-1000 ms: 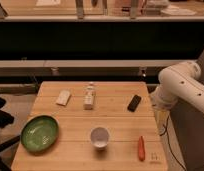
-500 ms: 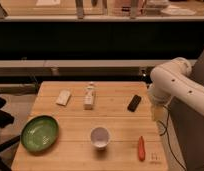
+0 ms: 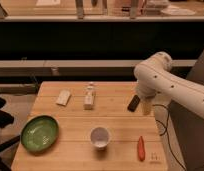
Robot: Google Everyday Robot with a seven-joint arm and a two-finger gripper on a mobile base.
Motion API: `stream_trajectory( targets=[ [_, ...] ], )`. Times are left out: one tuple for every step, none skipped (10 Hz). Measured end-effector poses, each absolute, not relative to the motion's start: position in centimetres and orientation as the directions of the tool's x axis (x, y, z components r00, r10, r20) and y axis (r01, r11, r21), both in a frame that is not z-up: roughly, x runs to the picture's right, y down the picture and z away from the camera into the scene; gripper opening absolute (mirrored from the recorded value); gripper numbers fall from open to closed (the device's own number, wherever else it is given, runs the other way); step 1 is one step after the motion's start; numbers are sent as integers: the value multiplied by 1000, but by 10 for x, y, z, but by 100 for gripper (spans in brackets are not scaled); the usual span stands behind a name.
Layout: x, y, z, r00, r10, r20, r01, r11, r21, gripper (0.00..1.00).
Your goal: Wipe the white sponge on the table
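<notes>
The white sponge (image 3: 63,97) lies flat on the worktop (image 3: 120,130), just to the left of the white carton (image 3: 89,96) as the camera sees it, close beside it but not touching. It is a small off-white pad, rectangular with soft edges, plain on top, and it sits slightly askew to the planks. Nothing is resting on it and nothing is touching it.

Over on the other side of the carton, well to its right, a black bar (image 3: 134,103) lies near the worktop's right edge. That is where the arm is: the white arm curves down from the right, and the gripper (image 3: 146,106) hangs just beyond the black bar, far from the carton and farther from the sponge. Whether the gripper is spread or pressed together cannot be told here.

In front of the carton, a little to its right, stands a round white cup (image 3: 100,137). A green bowl (image 3: 40,133) sits to the carton's front left. An orange-red stick-like item (image 3: 141,148) lies to the carton's front right, by the near corner.
</notes>
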State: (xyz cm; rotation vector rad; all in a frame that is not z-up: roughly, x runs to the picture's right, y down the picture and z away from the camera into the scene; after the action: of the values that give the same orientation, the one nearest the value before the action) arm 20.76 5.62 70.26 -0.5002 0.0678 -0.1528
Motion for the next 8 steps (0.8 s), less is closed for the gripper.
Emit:
stream_trajectory(
  targets=[
    [195, 51, 705, 982, -185, -23, 152, 866, -476, 80],
    [187, 47, 707, 979, -203, -22, 168, 865, -473, 80],
    [174, 42, 709, 974, -225, -20, 190, 863, -468, 80],
    [163, 37, 711, 968, -249, -15, 214, 860, -463, 80],
    [157, 32, 713, 964, -266, -14, 230, 858, -458, 80],
    [156, 30, 715, 959, -282, -11, 246, 855, -457, 80],
    [157, 27, 716, 954, -298, -10, 261, 851, -456, 80],
    [149, 24, 719, 949, -317, -5, 281, 847, -451, 80]
  ],
)
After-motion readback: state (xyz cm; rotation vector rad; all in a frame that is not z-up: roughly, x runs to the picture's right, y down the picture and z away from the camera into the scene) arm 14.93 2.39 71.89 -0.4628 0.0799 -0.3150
